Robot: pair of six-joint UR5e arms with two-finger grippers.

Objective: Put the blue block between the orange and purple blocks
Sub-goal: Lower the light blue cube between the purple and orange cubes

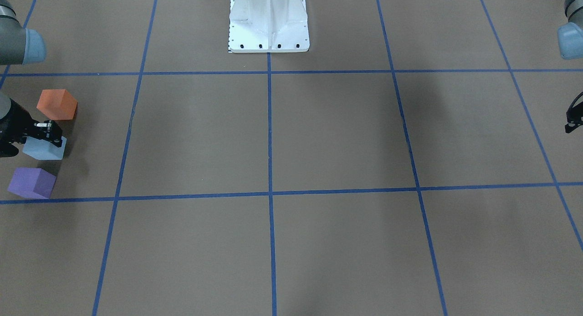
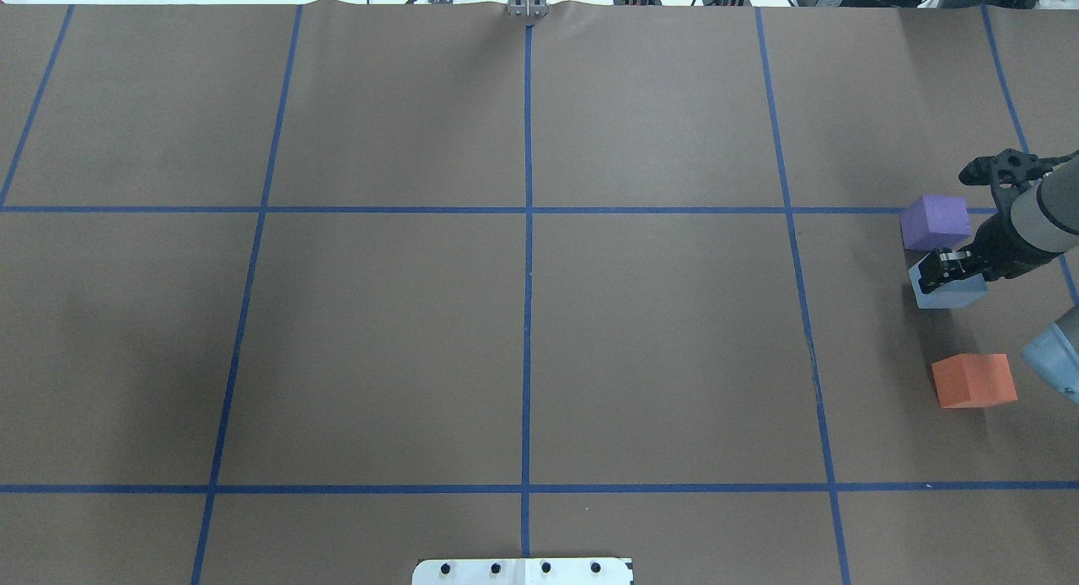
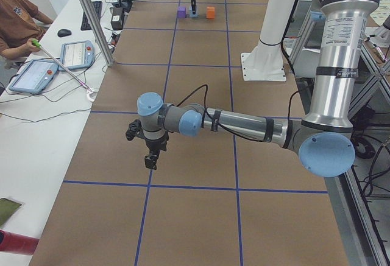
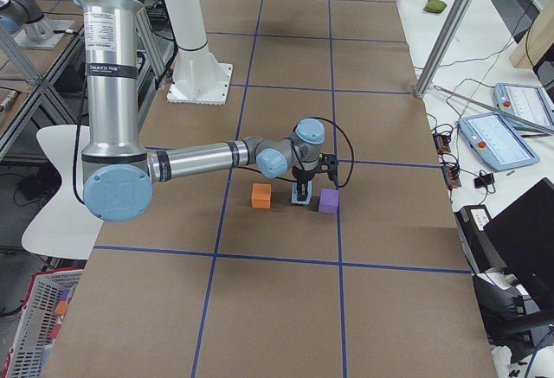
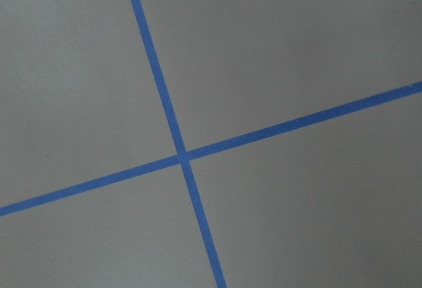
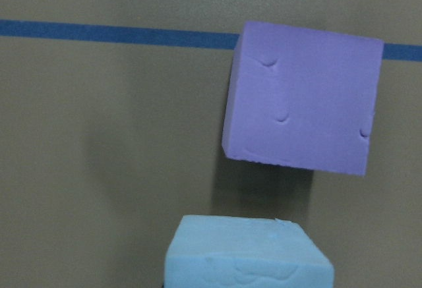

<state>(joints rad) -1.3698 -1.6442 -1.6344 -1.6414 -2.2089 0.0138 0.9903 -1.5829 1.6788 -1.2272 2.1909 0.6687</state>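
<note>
Altogether three: one orange block (image 1: 57, 104), one blue block (image 1: 44, 150), one purple block (image 1: 32, 182); right jaws hold the blue one.

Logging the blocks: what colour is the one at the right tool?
The block is light blue, clearest in the right wrist view.

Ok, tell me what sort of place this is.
Probably a robotics lab: the left arm and right arm stand at a table gridded with blue tape, and an operator sits at a side desk with teach pendants.
</note>
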